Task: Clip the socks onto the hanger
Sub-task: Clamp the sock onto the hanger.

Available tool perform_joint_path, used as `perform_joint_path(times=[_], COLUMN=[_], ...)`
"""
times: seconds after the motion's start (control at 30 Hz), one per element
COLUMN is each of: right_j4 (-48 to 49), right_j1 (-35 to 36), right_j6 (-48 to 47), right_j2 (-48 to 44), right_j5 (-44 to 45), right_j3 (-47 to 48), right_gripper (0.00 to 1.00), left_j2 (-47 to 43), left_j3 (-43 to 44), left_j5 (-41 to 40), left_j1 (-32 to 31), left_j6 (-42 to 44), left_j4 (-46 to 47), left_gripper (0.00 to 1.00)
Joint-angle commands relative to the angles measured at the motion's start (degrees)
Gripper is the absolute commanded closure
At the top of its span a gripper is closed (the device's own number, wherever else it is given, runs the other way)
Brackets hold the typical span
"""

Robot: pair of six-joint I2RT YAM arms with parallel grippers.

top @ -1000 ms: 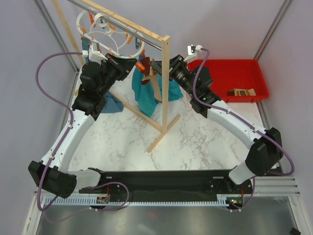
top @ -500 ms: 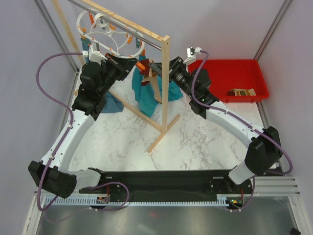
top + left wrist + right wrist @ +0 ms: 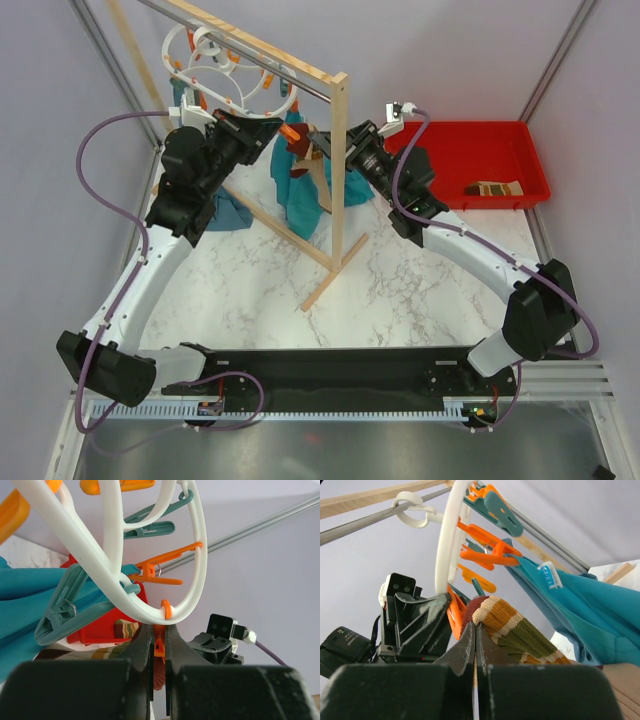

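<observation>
Pinches an orange clip (image 3: 160,652) at the bottom of the hanger (image 3: 197,555) with the left jaws, clamps one striped sock (image 3: 512,625) in the right jaws just beside it — apparently not clipped yet. Leaves the other sock (image 3: 492,188) in the red tray (image 3: 520,140) — nothing finished.

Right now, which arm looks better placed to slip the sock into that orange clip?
The right. The right pincer is shut on the striped sock, beside the orange clip that the left pincer pinches under the white hanger.
</observation>
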Motion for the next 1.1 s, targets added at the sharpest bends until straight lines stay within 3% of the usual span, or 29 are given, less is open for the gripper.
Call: perform_joint_path(times=[0.0, 0.3, 0.4, 1.07], right_j4=[4.20, 6.58, 11.40, 15.98], right_j1=[-1.20, -3.84, -5.33, -5.25], right_j6=[0.68, 1.82, 4.89, 11.40], right_j2=[-3.80, -6.44, -6.35, -1.87], right_j5=[0.92, -1.63, -3.12, -6.64], right_j3=[-3.33, -7.64, -9.22, -6.68], right_gripper=[1.00, 1.00, 1.00, 1.00], left_j2=[-1.24, -2.03, -2.20, 0.26], left_j3=[0.17, 0.26, 0.18, -0.79], left_j5=[1.21, 0.68, 0.68, 4.29], left_j1=[-0.18, -0.01, 0.08, 0.08], left_j6=[-3.51, -3.00, -3.60, -5.19], left_j4=[0.47, 0.38, 0.03, 4.16], left_gripper=[0.98, 0.98, 0.98, 0.98])
